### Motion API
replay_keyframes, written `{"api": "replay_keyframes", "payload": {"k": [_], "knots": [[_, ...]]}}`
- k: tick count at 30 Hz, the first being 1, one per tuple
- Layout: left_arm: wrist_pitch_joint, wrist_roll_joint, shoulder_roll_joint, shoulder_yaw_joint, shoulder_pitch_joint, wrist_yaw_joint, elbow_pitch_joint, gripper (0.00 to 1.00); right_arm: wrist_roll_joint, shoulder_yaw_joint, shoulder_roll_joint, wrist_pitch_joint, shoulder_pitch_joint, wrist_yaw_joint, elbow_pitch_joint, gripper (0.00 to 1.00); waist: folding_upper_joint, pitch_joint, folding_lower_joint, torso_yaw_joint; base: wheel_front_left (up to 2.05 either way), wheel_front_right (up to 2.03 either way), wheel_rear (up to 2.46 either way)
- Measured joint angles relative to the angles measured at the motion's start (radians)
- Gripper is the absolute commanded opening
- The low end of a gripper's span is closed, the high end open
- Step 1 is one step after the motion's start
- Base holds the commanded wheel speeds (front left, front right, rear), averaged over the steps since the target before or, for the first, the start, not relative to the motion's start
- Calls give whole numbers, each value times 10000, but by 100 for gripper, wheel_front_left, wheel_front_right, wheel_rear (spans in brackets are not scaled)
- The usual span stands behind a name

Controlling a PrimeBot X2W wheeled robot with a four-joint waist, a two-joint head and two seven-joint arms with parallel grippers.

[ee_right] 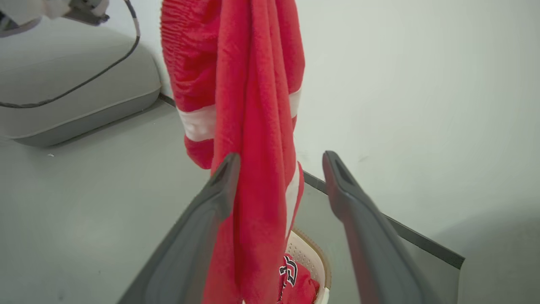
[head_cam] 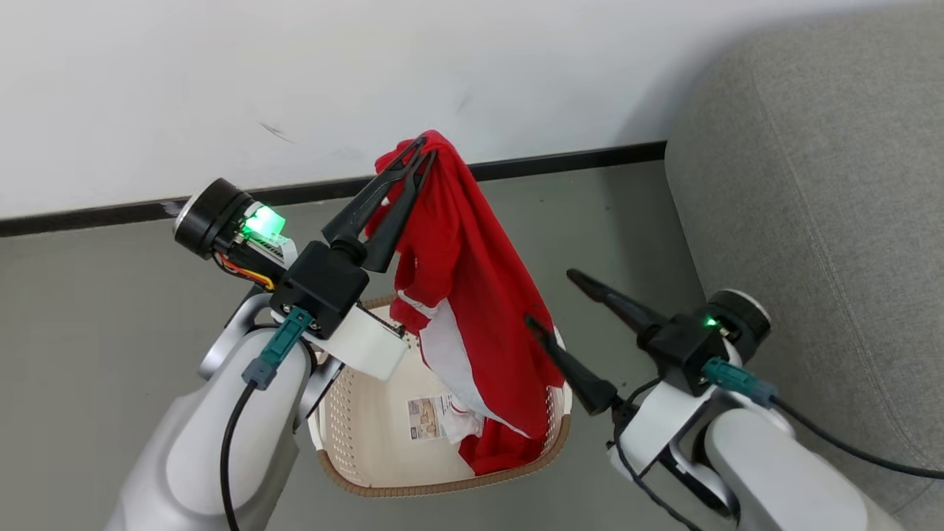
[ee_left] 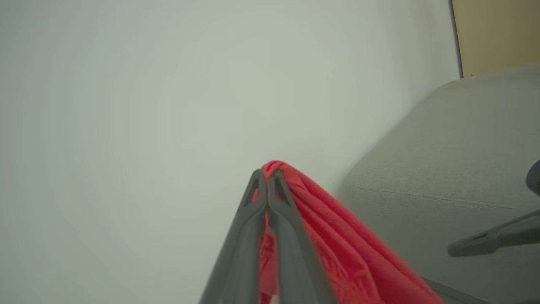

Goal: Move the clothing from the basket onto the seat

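Left end effector [head_cam: 425, 150]: pinched shut on the red garment [head_cam: 472, 295], which hangs lengthwise straight down, its lower end reaching the basket [head_cam: 335, 431].
Right end effector [head_cam: 551, 298]: spread wide, empty, just beside the cloth.
Sofa [head_cam: 811, 184]: to the robot's right.

Hanging red garment [head_cam: 472, 295] blocking right half of basket [head_cam: 346, 435], left half open, sofa [head_cam: 811, 184] close on right, wall [head_cam: 295, 74] behind.

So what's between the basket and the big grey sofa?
Just bare grey floor lies between the basket and the sofa, seen in the head view. The right gripper, fingers open, hangs above that stretch.
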Motion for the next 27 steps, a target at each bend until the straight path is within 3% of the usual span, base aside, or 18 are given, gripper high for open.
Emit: {"api": "replay_keyframes", "payload": {"k": [14,27], "knots": [[324,-316,-299,-510,-37,-173,46,0,426,1028,-44,-2,-279,2,512,100,0,-1164,0,205,0,0,0],[675,-493,-466,-892,-37,-251,33,0,1066,1904,355,0,-384,8,1020,100,0,-1695,0,463,0,0,0]]}}
